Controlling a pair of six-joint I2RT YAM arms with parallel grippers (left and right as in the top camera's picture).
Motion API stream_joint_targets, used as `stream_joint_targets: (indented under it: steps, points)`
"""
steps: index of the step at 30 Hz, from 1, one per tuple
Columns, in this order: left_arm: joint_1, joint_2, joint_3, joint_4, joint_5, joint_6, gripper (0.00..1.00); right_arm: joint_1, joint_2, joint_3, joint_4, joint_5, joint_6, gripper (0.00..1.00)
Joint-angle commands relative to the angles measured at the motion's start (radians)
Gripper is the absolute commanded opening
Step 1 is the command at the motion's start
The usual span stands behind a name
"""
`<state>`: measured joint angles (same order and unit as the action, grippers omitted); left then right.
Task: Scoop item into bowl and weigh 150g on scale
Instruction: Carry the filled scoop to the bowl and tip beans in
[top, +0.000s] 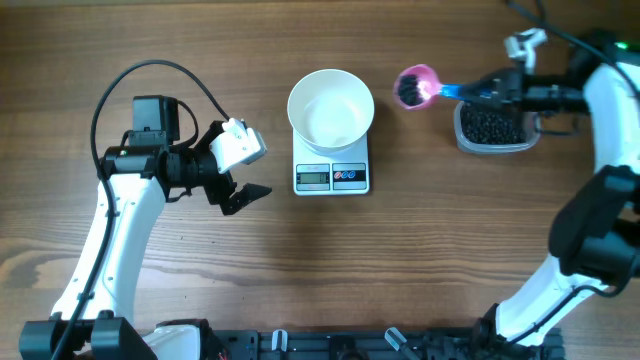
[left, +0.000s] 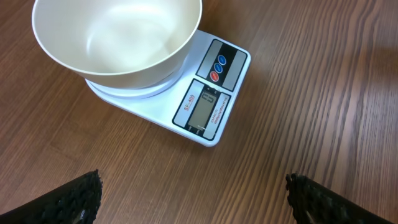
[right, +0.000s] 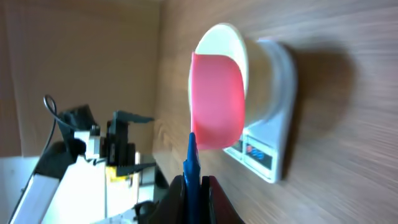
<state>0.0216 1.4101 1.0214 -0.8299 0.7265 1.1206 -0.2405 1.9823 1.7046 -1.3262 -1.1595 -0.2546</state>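
Now right claw (top: 493, 91) grips scoop (top: 420, 80); beads (top: 408, 91) inside, between claw and bowl (top: 331, 112).

Wooden table (top: 440, 250) — brown grain running left to right in the overhead view. A clear rectangular plastic tub (top: 495, 148) stands at its far right. A pink scoop (top: 425, 86) — blue handle — sits just left of the tub.
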Motion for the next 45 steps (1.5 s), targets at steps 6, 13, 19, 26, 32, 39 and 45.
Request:
stream_joint_targets:
  steps: [6, 13, 19, 26, 32, 39, 45]
  points:
    - [0.003, 0.004, 0.006, 0.000, 0.005, -0.006, 1.00, 0.191, -0.032, 0.056, 0.061, -0.002, 0.155, 0.04]
    - [0.003, 0.004, 0.006, 0.000, 0.005, -0.006, 1.00, 0.340, -0.032, 0.161, 0.154, 0.286, 0.322, 0.04]
    - [0.003, 0.004, 0.006, 0.000, 0.005, -0.006, 1.00, 0.460, -0.032, 0.177, 0.179, 0.535, 0.363, 0.04]
    - [0.003, 0.004, 0.006, 0.000, 0.005, -0.006, 1.00, 0.539, -0.034, 0.258, 0.191, 0.700, 0.362, 0.04]
    - [0.003, 0.004, 0.006, 0.000, 0.005, -0.006, 1.00, 0.619, -0.043, 0.321, 0.178, 0.921, 0.333, 0.04]
    - [0.003, 0.004, 0.006, 0.000, 0.005, -0.006, 1.00, 0.733, -0.055, 0.327, 0.173, 1.187, 0.304, 0.04]
    - [0.003, 0.004, 0.006, 0.000, 0.005, -0.006, 1.00, 0.818, -0.081, 0.327, 0.183, 1.378, 0.230, 0.04]
